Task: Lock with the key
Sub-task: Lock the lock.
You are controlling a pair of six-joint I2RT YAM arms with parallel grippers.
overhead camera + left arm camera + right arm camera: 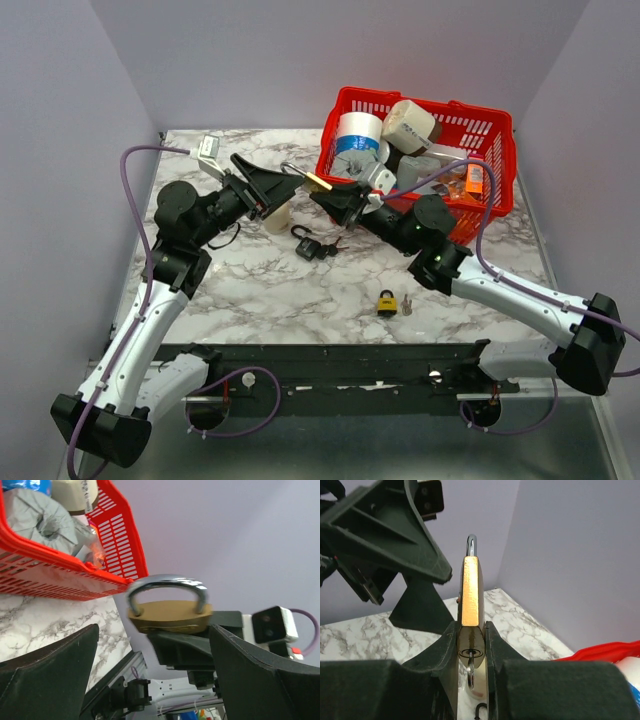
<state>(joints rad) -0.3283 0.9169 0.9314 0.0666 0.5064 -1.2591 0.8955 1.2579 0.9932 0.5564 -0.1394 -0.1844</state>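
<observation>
Jaws of the right gripper (471,630) are clamped on the base of a brass padlock (471,590); those of the left gripper (283,188) are spread to their widest and grip nothing.

A white marble-patterned table (250,290) sits between plain lavender walls (300,60), with a red basket (500,150) of tape rolls and packets at the upper right of the top view. The brass padlock is held in the air above the table just left of the basket, with its shackle pointing away from the right gripper. In the left wrist view it shows between the spread left fingers (55,665), touching neither. Lower on the table lie a black padlock (306,246) with keys and a small brass padlock (387,303).
</observation>
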